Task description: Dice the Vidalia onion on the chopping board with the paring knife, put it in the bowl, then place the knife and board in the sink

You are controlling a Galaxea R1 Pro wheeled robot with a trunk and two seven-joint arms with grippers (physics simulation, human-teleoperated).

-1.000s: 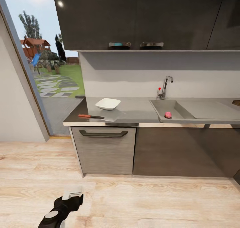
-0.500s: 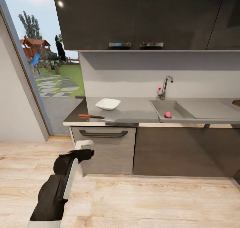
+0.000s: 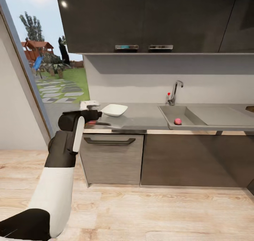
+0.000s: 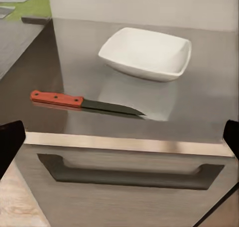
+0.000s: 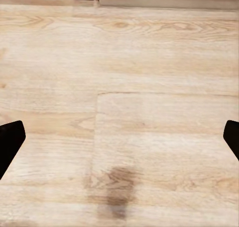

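The paring knife (image 4: 82, 102), with a red-orange handle and dark blade, lies on the countertop (image 3: 141, 115) near its front edge. The white bowl (image 4: 147, 53) sits just behind it. My left gripper (image 3: 90, 105) hovers at the counter's left end, short of the knife, open with nothing between its fingers (image 4: 11, 139). My left arm covers the knife's handle in the head view, leaving the blade (image 3: 104, 124) showing beside the bowl (image 3: 114, 110). A small pinkish round Vidalia onion (image 3: 177, 121) rests in the sink (image 3: 165, 111). A brown sliver of the chopping board (image 3: 251, 109) shows at the far right. My right gripper (image 5: 121, 139) is open over the floor.
A faucet (image 3: 174, 92) stands behind the sink, with a drainboard (image 3: 218, 114) to its right. Dark wall cabinets (image 3: 148, 18) hang above the counter. A drawer with a long handle (image 3: 109, 141) is below the knife. A glass door (image 3: 42, 75) opens to the left, and the floor (image 3: 158, 212) is wood.
My left arm has swung up from near the floor to countertop height, bringing its gripper close to the knife. Nothing on the counter or in the sink has moved.
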